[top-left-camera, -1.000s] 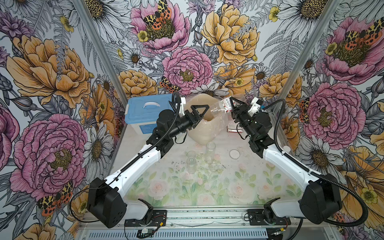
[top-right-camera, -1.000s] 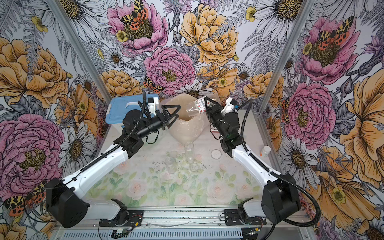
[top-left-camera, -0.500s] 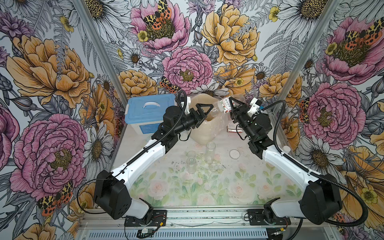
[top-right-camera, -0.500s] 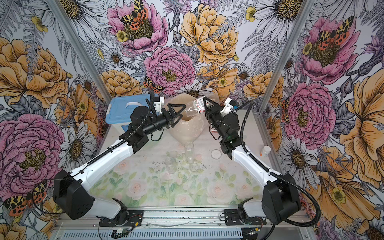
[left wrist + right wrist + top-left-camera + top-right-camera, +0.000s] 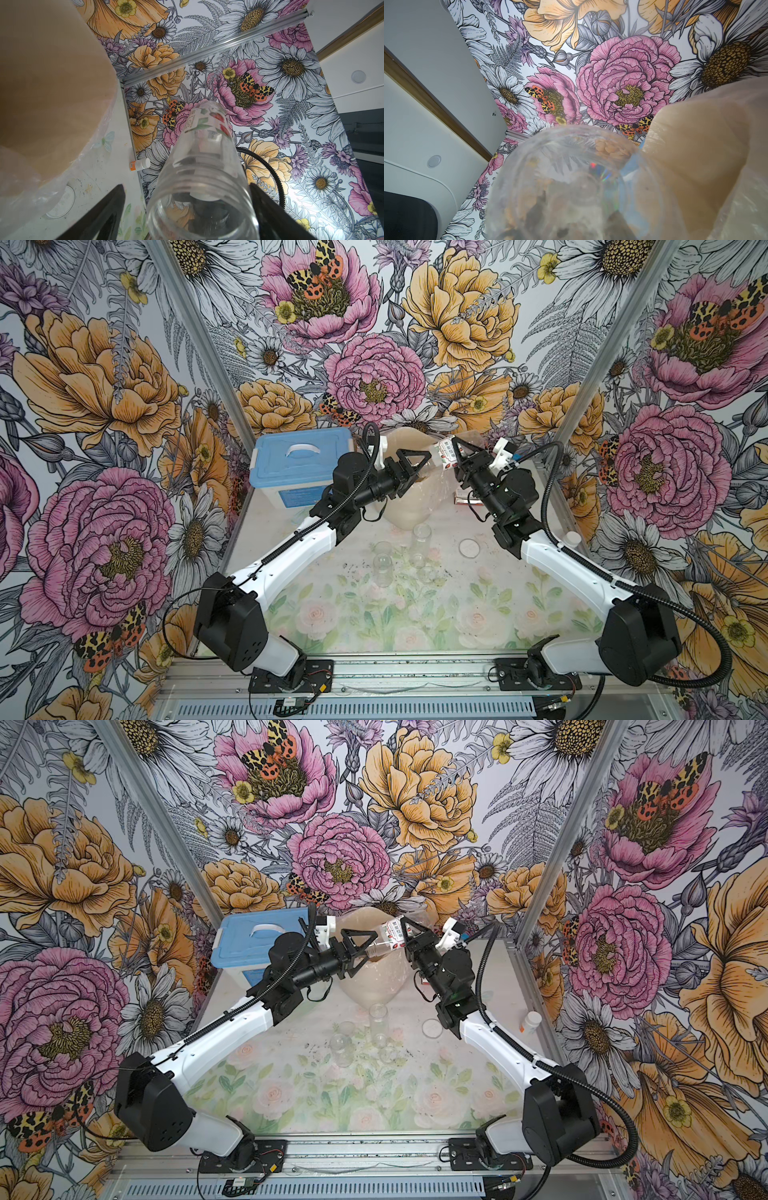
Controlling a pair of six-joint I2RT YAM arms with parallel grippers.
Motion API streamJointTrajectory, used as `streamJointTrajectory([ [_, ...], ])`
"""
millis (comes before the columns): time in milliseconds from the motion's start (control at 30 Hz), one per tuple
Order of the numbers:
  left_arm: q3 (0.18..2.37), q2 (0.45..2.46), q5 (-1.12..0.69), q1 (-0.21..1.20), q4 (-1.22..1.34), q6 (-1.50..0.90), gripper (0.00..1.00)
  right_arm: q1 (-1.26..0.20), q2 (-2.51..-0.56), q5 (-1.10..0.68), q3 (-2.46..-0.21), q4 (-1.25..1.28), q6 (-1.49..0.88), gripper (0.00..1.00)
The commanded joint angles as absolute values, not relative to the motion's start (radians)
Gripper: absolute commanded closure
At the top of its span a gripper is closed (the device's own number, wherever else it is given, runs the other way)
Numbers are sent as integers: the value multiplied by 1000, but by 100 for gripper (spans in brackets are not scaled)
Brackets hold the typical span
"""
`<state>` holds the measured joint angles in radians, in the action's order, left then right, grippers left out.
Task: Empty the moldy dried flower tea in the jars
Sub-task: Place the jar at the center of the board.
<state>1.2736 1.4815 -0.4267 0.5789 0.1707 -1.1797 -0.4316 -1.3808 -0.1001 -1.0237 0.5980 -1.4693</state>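
The labelled jar point(image 5: 443, 455), nearly empty, is clamped by the right gripper point(image 5: 453, 451) and tilted over the bag-lined bin point(image 5: 409, 512). Its mouth is flanked by the open left gripper point(image 5: 420, 471). Two empty plain jars point(image 5: 422, 533) are seen on the counter point(image 5: 332, 614).

The labelled jar point(image 5: 199, 187) is clear, glossy plastic with a ridged screw neck, and its label point(image 5: 204, 120) looks like smooth printed paper. At twelve o'clock on the table point(image 5: 478, 614), a thin, crinkly see-through bag point(image 5: 41, 187) drapes a matt tan bin point(image 5: 405, 510). At ten o'clock, the box lid point(image 5: 291, 464) is smooth blue plastic. The frame rail point(image 5: 207, 49) is dull silver metal.
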Motion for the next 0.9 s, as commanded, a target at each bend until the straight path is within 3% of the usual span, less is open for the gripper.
streamJointTrajectory([
  [0, 1307, 1491, -458, 590, 192, -1177, 16, -439, -1393, -105, -1028, 649, -1472, 81],
  [333, 1305, 1493, -454, 595, 190, -1175, 42, -446, -1398, -100, -1026, 650, -1471, 81],
  [533, 1308, 1492, -454, 597, 183, -1166, 43, -448, -1404, -97, -1025, 655, -1471, 81],
  [667, 1304, 1493, -453, 598, 177, -1159, 50, -450, -1404, -95, -1021, 658, -1472, 81],
  [733, 1305, 1493, -450, 598, 171, -1152, 55, -450, -1404, -94, -1017, 661, -1473, 79],
  [867, 1310, 1488, -442, 599, 148, -1132, 64, -449, -1400, -92, -1009, 667, -1475, 65],
])
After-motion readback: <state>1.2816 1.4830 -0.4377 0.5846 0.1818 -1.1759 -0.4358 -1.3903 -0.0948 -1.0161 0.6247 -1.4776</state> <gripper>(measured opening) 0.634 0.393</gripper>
